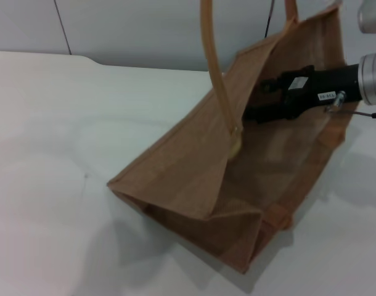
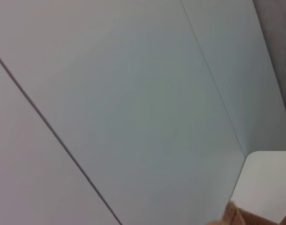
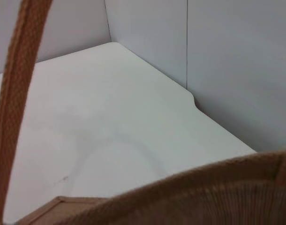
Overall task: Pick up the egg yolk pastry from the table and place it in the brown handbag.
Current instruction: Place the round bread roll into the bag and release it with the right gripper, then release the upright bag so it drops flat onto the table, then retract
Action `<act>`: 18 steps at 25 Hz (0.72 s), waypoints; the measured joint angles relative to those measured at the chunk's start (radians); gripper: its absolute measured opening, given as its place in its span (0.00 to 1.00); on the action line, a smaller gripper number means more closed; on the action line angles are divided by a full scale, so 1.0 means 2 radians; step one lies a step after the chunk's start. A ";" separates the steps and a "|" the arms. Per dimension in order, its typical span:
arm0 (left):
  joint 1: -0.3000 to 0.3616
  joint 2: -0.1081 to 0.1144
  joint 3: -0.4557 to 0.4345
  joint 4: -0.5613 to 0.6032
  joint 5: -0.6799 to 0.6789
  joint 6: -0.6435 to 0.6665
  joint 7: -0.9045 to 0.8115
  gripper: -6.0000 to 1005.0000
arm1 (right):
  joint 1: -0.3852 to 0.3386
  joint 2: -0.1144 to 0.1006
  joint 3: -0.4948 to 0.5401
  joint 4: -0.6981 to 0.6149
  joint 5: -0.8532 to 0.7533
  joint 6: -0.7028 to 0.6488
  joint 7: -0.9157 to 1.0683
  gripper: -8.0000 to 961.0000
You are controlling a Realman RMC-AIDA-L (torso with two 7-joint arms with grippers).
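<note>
The brown handbag [image 1: 194, 179] stands open on the white table [image 1: 58, 154], with one long handle [image 1: 216, 68] arching up from its near wall. My right gripper [image 1: 253, 115] reaches in over the bag's far rim from the right, its black body inside the opening. Just below its tip, a small pale-yellow patch of the egg yolk pastry [image 1: 235, 147] peeks out past the near wall inside the bag. It is no longer held; my right gripper is opening. The right wrist view shows only the bag's rim [image 3: 208, 194], a handle [image 3: 14, 103], the table and the grey wall.
Grey wall panels [image 1: 145, 28] close off the table's far edge. The left wrist view faces the wall [image 2: 133, 103], with a corner of the bag [image 2: 244, 218] and a bit of table [image 2: 267, 183] at one edge.
</note>
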 joint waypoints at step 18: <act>0.083 0.000 -0.028 -0.032 -0.035 0.092 -0.001 0.12 | -0.113 -0.006 0.131 -0.118 -0.073 -0.030 0.044 0.89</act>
